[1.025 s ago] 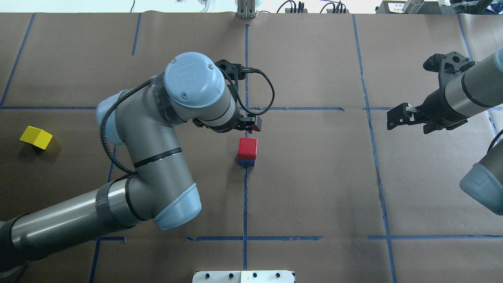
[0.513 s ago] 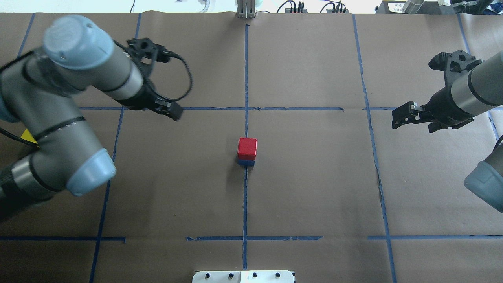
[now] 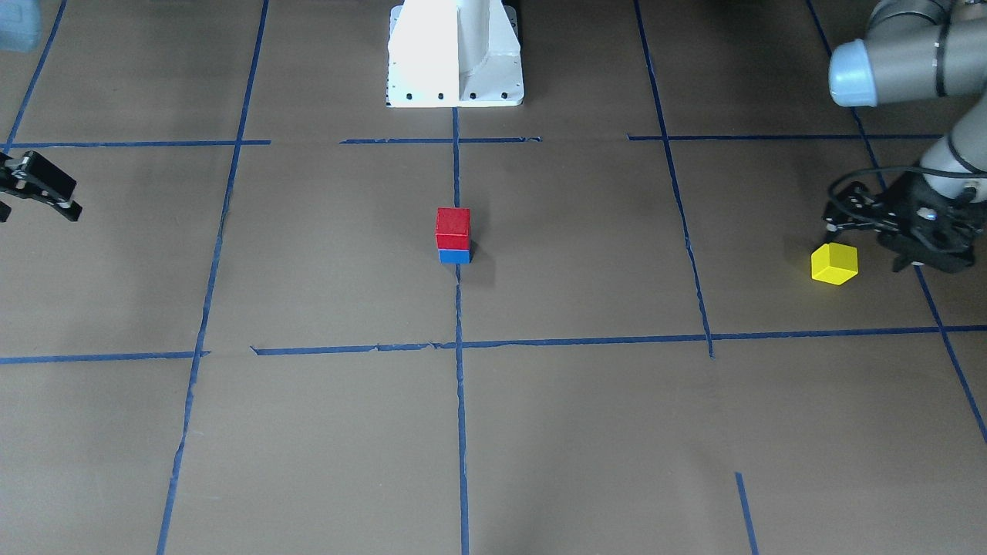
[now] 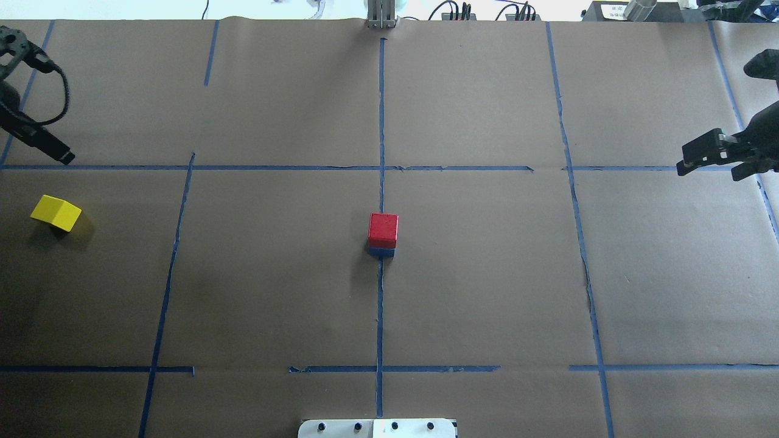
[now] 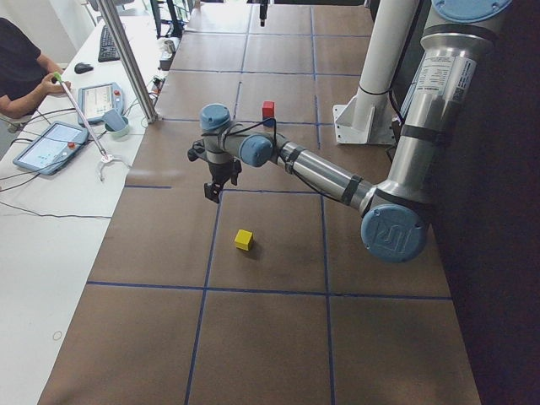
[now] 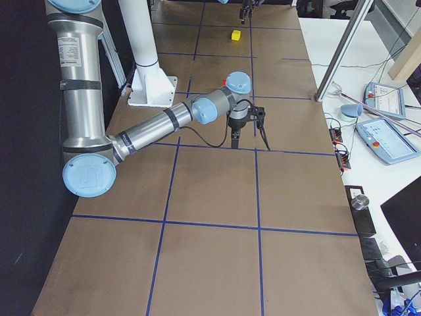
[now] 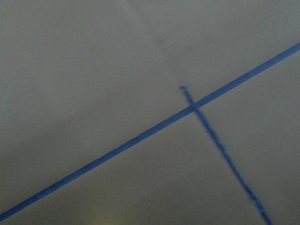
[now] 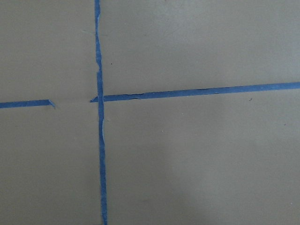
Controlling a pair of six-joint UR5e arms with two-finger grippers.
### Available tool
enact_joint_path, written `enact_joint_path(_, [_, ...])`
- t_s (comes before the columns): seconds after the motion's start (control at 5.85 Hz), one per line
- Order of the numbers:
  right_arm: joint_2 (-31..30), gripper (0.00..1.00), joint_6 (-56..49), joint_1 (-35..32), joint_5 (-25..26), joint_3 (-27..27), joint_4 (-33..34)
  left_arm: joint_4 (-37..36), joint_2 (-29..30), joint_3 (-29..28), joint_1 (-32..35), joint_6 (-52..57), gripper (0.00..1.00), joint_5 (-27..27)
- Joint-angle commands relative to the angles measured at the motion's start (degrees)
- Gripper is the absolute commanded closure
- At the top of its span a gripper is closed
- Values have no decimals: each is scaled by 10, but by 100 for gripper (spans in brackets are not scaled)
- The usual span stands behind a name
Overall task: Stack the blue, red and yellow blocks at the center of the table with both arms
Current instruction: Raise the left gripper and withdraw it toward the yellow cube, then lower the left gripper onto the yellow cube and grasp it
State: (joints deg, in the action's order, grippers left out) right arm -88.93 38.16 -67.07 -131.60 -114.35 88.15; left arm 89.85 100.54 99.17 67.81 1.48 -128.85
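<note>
Left gripper [image 4: 61,157] gone from beside the red block [image 4: 383,227], now out at the far left edge of the table [image 4: 274,292] near the yellow block [image 4: 56,213], which shows fully again, right gripper [image 4: 709,172] drawn back nearer the right edge, left arm [image 3: 902,62] no longer spanning the overhead view.

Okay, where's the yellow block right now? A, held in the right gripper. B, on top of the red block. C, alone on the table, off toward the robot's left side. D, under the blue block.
C: the yellow block lies by itself on the brown paper far to the robot's left, well apart from the centre stack, where the red block sits on the blue block.
</note>
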Motion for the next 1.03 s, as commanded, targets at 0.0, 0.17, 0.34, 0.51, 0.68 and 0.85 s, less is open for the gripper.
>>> enact_joint_path(0.0, [-3,0,-20,-12,-10,12,-1,0,-21,-70,11,-13,0,-63])
enact_joint_path(0.17, [-2,0,-21,-10,-10,17,0,1,-20,-89,9,-44,0,-81])
enact_joint_path(0.34, [0,0,-22,-3,-15,30,-1,10,-21,-98,-19,-54,0,-80])
enact_joint_path(0.51, [19,0,-20,9,-16,48,-14,43,-13,-136,-44,-63,0,-78])
enact_joint_path(0.68, [20,0,-20,9,-23,52,-18,101,-13,-156,-74,-111,0,-76])
enact_joint_path(0.85, [20,0,-20,9,-25,53,-18,126,-21,-153,-74,-116,0,-37])
